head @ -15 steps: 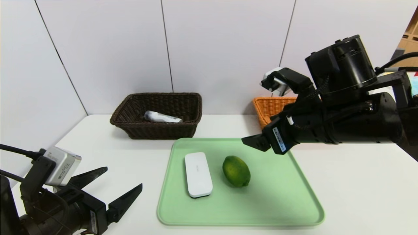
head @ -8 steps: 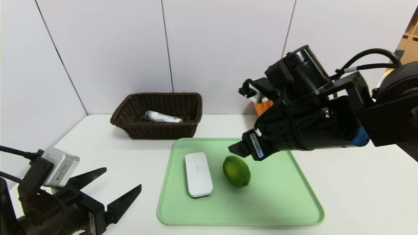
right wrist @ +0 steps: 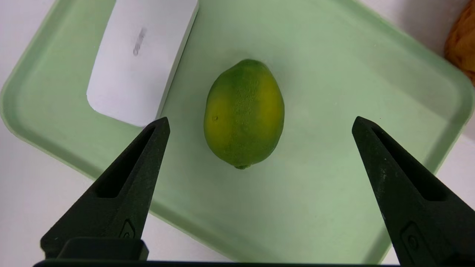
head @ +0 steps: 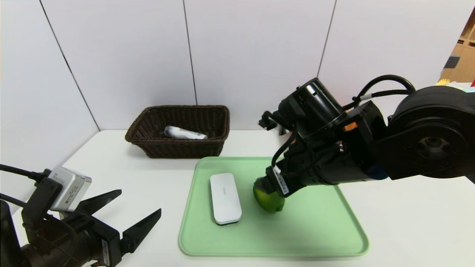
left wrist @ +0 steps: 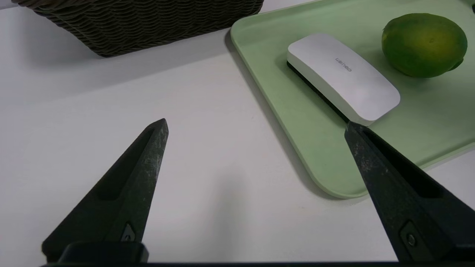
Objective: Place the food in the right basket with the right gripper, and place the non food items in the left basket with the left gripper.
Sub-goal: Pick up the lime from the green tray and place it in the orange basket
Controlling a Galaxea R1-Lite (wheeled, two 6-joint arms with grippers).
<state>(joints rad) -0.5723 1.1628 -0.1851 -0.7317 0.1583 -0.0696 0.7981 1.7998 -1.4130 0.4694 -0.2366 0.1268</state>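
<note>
at the near left, beside the green tray [head: 274,255], the left gripper [head: 138,210] waits over the white table [head: 148,181], its fingers spread wide with nothing between them. farther back on the left stands the dark brown basket [head: 182,151], and lying in it is a white bottle [head: 184,133], so one non-food item looks already sorted. next, toward the right, the white case [head: 225,198] lies flat on the left part of the tray, untouched; it should be the left gripper's job. just right of the case, also on the tray, rests the green fruit [right wrist: 244,115]. above it is the right gripper [right wrist: 261,118], jaws wide apart, one on either side of the fruit as its wrist view shows, and gripping nothing. the step in hand seems to be the reach for the fruit. the next move calls for coming down straight, then closing on its rounded sides; one fingertip looks close to the case, so it could nudge that on the way. the fruit may roll if pinched off centre. at the far right, mostly hidden behind the right arm [head: 334,163], is the orange basket [head: 350,126], where the fruit should go.
</note>
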